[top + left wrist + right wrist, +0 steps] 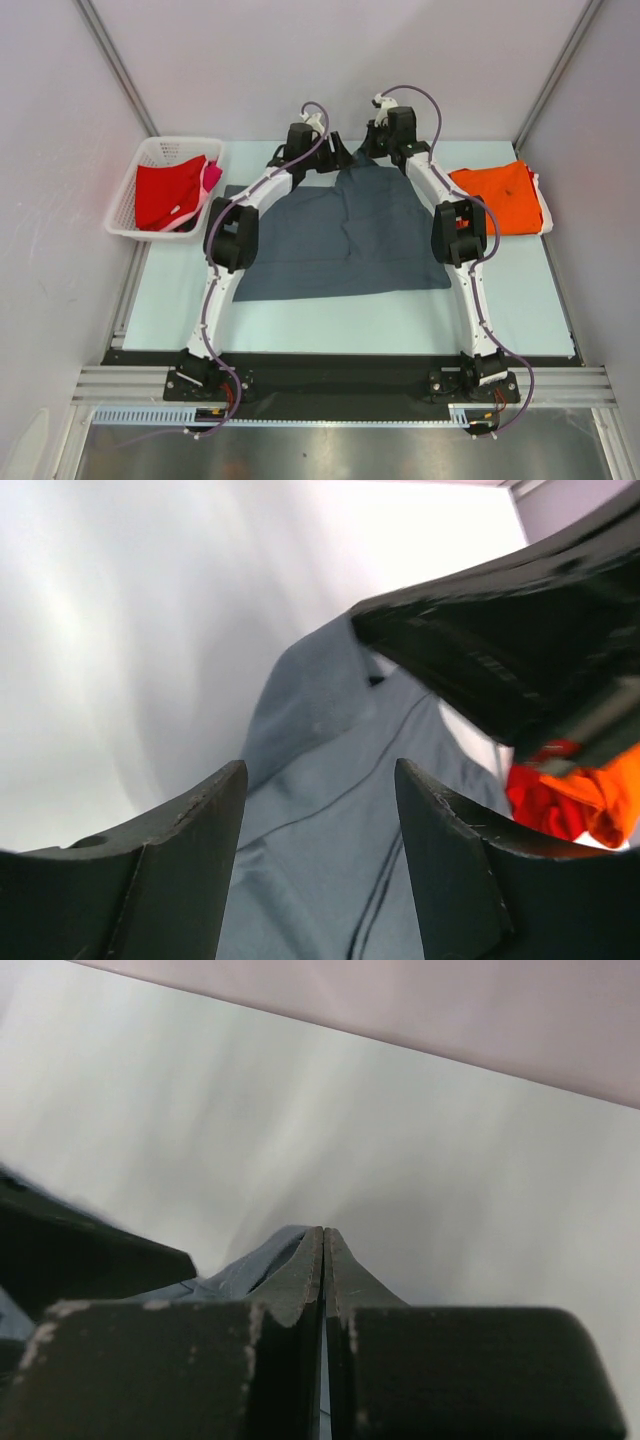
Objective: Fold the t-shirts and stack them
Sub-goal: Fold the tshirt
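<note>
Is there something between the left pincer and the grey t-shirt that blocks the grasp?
Nothing visible does. The open left pincer faces bare cloth of the grey t-shirt. The right pincer, shut on the shirt's far edge, is off to one side.

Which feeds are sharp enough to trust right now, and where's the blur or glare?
Top external: sharp, evenly lit, soft shadows. Left wrist: table glares white and smeared; grey t-shirt seams readable past the open left gripper. Right wrist: table streaked, blurry; right gripper shut on the grey t-shirt's edge.
</note>
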You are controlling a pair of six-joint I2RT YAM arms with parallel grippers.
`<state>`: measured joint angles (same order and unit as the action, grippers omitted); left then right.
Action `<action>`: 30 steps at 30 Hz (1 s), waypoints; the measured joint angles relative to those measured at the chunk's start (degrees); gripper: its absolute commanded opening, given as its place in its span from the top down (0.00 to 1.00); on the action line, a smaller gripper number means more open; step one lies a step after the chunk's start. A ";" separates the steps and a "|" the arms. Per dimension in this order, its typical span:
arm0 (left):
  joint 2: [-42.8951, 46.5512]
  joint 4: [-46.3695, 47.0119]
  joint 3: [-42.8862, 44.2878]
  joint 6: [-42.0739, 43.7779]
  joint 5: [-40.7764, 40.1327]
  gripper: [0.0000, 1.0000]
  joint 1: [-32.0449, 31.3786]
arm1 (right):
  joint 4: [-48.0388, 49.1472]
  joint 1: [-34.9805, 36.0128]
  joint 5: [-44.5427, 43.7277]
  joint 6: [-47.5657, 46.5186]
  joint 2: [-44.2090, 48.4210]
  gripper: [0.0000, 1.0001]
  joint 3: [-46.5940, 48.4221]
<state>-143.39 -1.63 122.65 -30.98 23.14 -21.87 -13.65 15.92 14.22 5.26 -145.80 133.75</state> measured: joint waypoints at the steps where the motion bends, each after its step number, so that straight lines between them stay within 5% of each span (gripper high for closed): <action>1: -0.68 -0.02 0.24 -0.02 0.00 0.33 0.00 | 0.26 0.02 0.17 0.15 0.00 1.00 0.00; 12: -3.85 -0.66 0.59 -0.13 -0.02 0.33 0.00 | 2.97 0.24 2.49 2.25 0.31 0.98 0.37; 16: -4.17 -0.61 1.99 -0.57 -0.02 0.33 0.00 | 3.19 0.61 4.07 2.73 1.09 0.87 0.42; 21: -5.27 -0.20 3.58 -1.81 -0.02 0.34 0.00 | 3.39 0.90 6.47 3.76 1.84 0.45 0.42; 30: -6.54 -0.63 3.21 -5.33 -0.76 0.37 0.81 | 3.50 -1.62 7.15 6.95 2.19 0.46 0.15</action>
<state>-149.93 -2.26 125.86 -36.32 22.37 -21.06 -10.15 14.31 21.37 12.21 -143.61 133.91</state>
